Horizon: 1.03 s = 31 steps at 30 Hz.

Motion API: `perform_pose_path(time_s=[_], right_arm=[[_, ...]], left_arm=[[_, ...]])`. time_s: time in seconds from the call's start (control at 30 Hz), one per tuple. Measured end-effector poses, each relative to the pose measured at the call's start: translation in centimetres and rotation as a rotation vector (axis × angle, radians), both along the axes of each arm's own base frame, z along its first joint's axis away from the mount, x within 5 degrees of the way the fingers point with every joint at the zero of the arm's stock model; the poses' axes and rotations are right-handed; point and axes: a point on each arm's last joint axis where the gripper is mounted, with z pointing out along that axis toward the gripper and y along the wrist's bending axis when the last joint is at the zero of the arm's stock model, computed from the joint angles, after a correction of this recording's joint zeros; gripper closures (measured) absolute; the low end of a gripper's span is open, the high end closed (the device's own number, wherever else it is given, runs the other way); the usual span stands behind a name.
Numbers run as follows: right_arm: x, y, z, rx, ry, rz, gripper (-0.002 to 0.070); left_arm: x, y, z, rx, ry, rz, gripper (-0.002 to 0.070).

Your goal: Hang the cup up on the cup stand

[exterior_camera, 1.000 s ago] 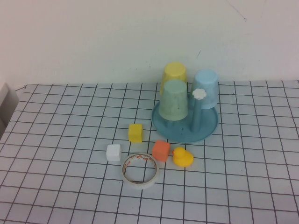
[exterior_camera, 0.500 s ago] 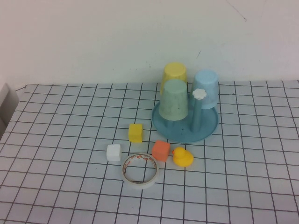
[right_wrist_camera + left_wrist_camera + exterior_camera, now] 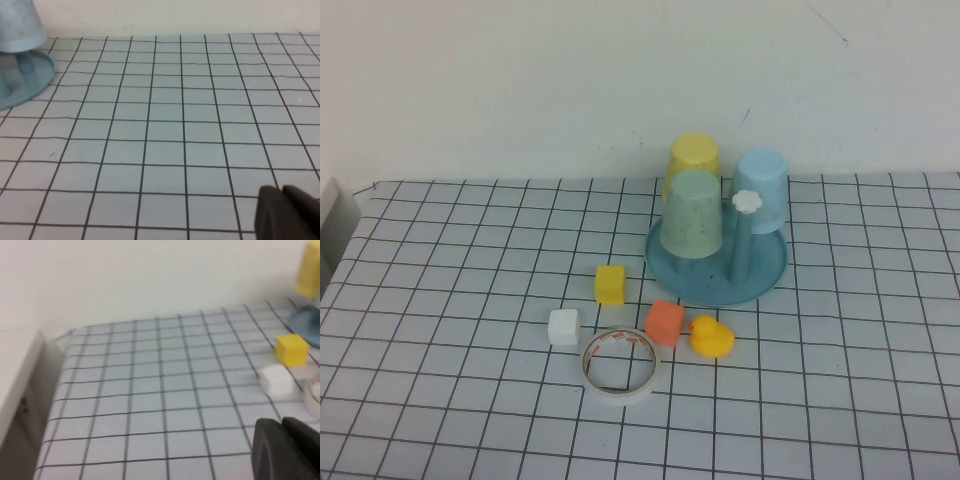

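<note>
The pale mint-green cup (image 3: 692, 213) sits upside down on the round blue-teal cup stand (image 3: 765, 277), at its front left. A yellow cup (image 3: 694, 155) and a light blue cup (image 3: 762, 188) are upturned on the same stand, and one bare peg with a white flower knob (image 3: 747, 201) rises at the front. Neither arm shows in the high view. My left gripper (image 3: 281, 424) is shut and empty over the grid mat, far left of the stand. My right gripper (image 3: 281, 190) is shut and empty too, right of the stand (image 3: 35, 80).
In front of the stand lie a yellow cube (image 3: 610, 284), a white cube (image 3: 563, 327), an orange cube (image 3: 665, 323), a yellow rubber duck (image 3: 710, 336) and a roll of tape (image 3: 619, 365). A white wall backs the grid-patterned table. A pale box edge (image 3: 20, 390) stands at the far left.
</note>
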Motion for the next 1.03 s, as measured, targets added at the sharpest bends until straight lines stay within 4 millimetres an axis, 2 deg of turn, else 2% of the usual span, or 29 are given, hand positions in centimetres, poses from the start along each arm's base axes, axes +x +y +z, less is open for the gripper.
perform_pose_path(time_s=[0.17,0.23,0.43,0.7,1.03], right_arm=[[0.0,0.0,0.0,0.002,0.000,-0.001,0.0675],[0.0,0.0,0.0,0.002,0.000,-0.001,0.0675],[0.0,0.0,0.0,0.002,0.000,-0.001,0.0675],[0.0,0.0,0.0,0.002,0.000,-0.001,0.0675],[0.0,0.0,0.0,0.002,0.000,-0.001,0.0675]], left_arm=[[0.0,0.5,0.1,-0.097,-0.035,0.110,0.0676],[0.0,0.6,0.1,-0.076,-0.032,0.122,0.0676],[-0.1,0.4,-0.4,0.024,0.016,0.080,0.0676],[-0.3,0.2,-1.3,0.023,0.110,0.040,0.0676],[-0.3,0.1,-1.3,0.014,0.120,0.037,0.0676]])
